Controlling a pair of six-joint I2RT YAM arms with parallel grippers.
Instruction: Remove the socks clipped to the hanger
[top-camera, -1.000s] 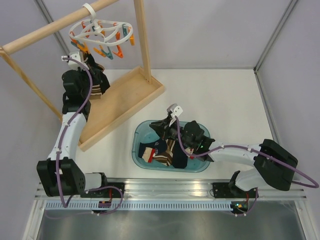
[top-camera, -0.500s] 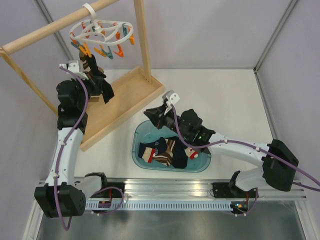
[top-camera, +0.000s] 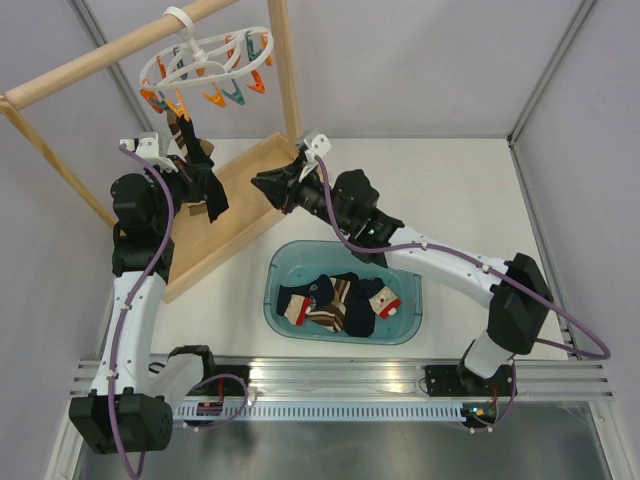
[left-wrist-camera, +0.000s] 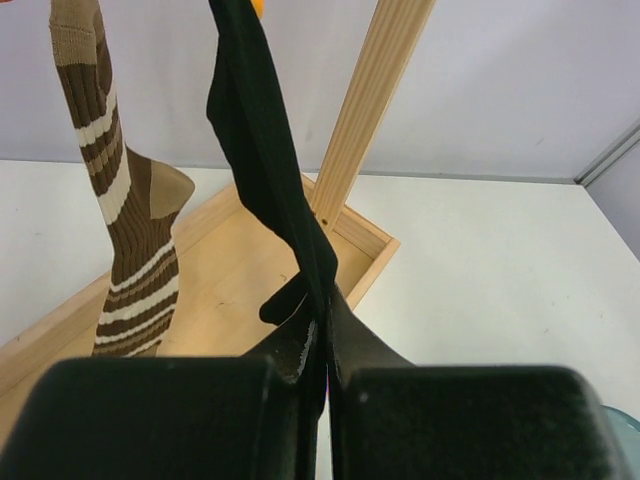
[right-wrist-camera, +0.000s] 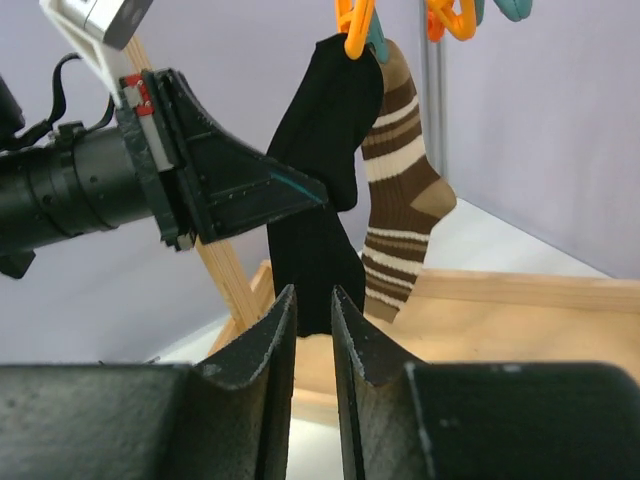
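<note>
The white ring hanger (top-camera: 200, 55) with orange and teal clips hangs from the wooden pole. A black sock (left-wrist-camera: 265, 150) and a brown striped sock (left-wrist-camera: 125, 230) hang from its clips. My left gripper (left-wrist-camera: 325, 325) is shut on the lower part of the black sock (top-camera: 212, 195), pulling it taut. In the right wrist view the black sock (right-wrist-camera: 320, 150) hangs from an orange clip (right-wrist-camera: 352, 20), with the striped sock (right-wrist-camera: 400, 200) behind it. My right gripper (right-wrist-camera: 313, 300) is narrowly open and empty, just short of the black sock; it also shows in the top view (top-camera: 258, 183).
The wooden rack has a sloping pole (top-camera: 100, 60), an upright post (top-camera: 285, 80) and a tray-like base (top-camera: 240, 215). A teal bin (top-camera: 285, 262) in front holds several loose socks (top-camera: 340, 305). Grey walls close in the white table.
My right arm rose out of the bin and swung up-left to the rack. My left gripper drew the black sock toward the front. The hanger swung.
</note>
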